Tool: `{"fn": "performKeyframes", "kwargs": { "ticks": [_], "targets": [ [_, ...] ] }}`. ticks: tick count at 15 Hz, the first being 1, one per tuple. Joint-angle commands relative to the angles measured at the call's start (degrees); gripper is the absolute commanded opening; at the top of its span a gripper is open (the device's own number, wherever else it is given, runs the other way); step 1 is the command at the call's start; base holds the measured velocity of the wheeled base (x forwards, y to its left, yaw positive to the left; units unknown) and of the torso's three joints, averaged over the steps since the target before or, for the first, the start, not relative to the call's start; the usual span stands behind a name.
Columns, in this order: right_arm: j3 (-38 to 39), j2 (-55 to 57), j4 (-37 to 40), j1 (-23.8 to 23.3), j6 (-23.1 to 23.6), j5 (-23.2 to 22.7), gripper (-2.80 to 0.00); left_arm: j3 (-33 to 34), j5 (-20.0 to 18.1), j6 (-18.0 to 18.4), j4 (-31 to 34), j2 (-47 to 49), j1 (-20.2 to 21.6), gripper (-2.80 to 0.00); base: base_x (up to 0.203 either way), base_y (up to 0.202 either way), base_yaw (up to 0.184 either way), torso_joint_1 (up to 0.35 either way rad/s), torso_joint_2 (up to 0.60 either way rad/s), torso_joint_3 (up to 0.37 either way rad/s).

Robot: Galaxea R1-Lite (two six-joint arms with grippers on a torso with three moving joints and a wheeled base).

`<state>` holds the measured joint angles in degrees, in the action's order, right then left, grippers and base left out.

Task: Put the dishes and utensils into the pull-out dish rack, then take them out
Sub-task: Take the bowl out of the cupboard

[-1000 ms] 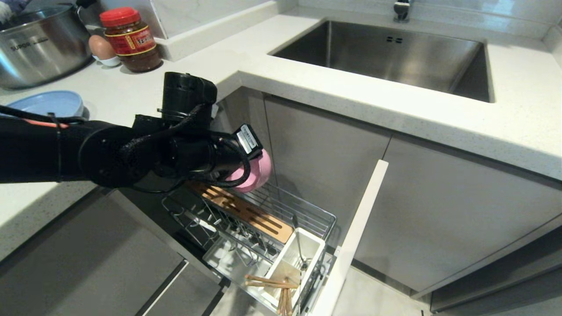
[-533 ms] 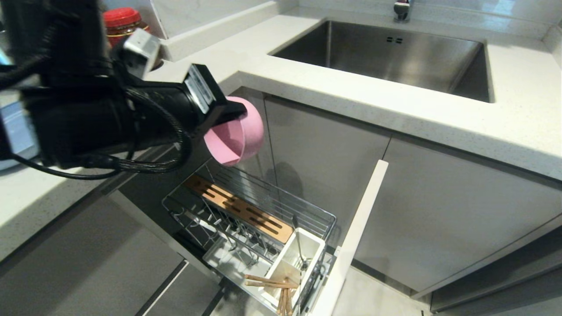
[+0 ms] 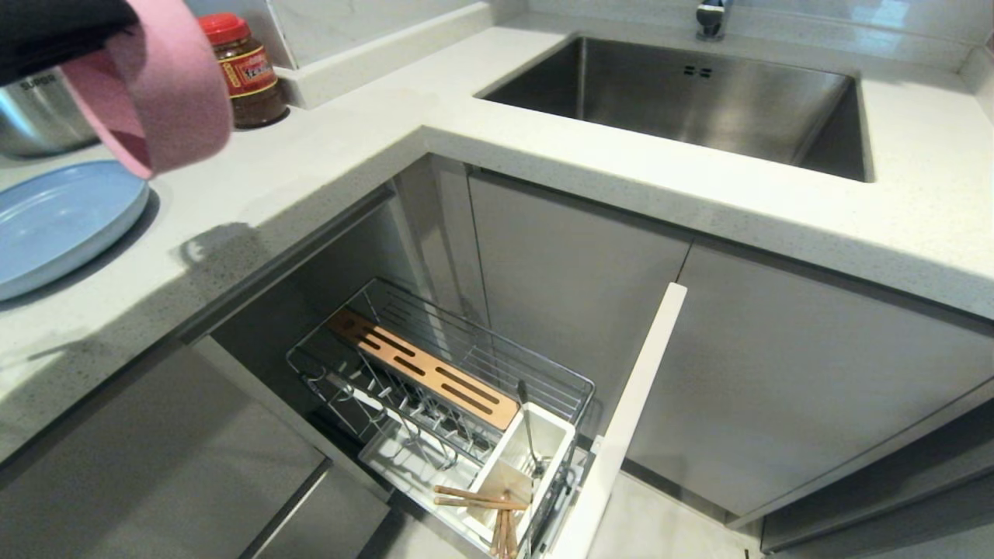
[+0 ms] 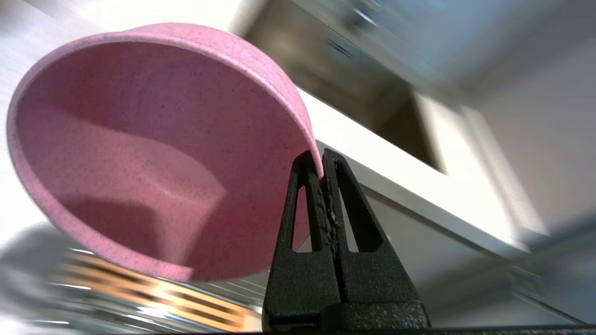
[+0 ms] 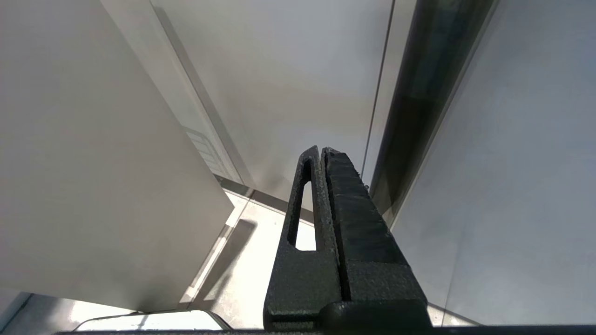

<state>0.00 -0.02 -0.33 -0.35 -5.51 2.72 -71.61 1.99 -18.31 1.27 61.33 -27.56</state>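
Speckled white surface [image 3: 326,155] carried a blue plate [image 3: 54,225], a red-lidded jar [image 3: 245,74] and a steel pot [image 3: 35,116]. Above them the left gripper [image 4: 321,160] had its fingers clamped on the pink bowl [image 3: 167,85] rim, well clear of the pull-out dish rack [image 3: 435,388]; the right gripper [image 5: 321,153] hung with fingers together.

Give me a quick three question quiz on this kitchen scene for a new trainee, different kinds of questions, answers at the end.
1. True or false: the left gripper is shut on the rim of the pink bowl.
2. Where is the blue plate? A) in the rack B) on the counter C) in the sink
3. What wooden items lie at the cup end of the rack?

Key
1. True.
2. B, on the counter, beside the steel pot.
3. The chopsticks; the right gripper is shut and empty.
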Motion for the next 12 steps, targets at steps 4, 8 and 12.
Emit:
{"fn": "performKeyframes", "kwargs": {
  "ticks": [4,8,12],
  "targets": [
    [0.00,-0.24,-0.02,0.00,-0.03,0.01,-2.80,-1.36,-2.26,10.98,2.20,-4.09,26.30,-2.80,0.000,0.000,0.000,0.000,0.00,0.000],
    [0.00,-0.21,-0.02,0.00,-0.03,0.01,-2.80,-8.99,-2.39,13.69,13.68,-0.60,38.58,-2.80,0.000,0.000,0.000,0.000,0.00,0.000],
    [0.00,-0.24,-0.02,0.00,-0.03,0.01,-2.80,-22.10,-1.35,13.61,35.28,7.00,41.10,-2.80,0.000,0.000,0.000,0.000,0.00,0.000]
  ]
}}
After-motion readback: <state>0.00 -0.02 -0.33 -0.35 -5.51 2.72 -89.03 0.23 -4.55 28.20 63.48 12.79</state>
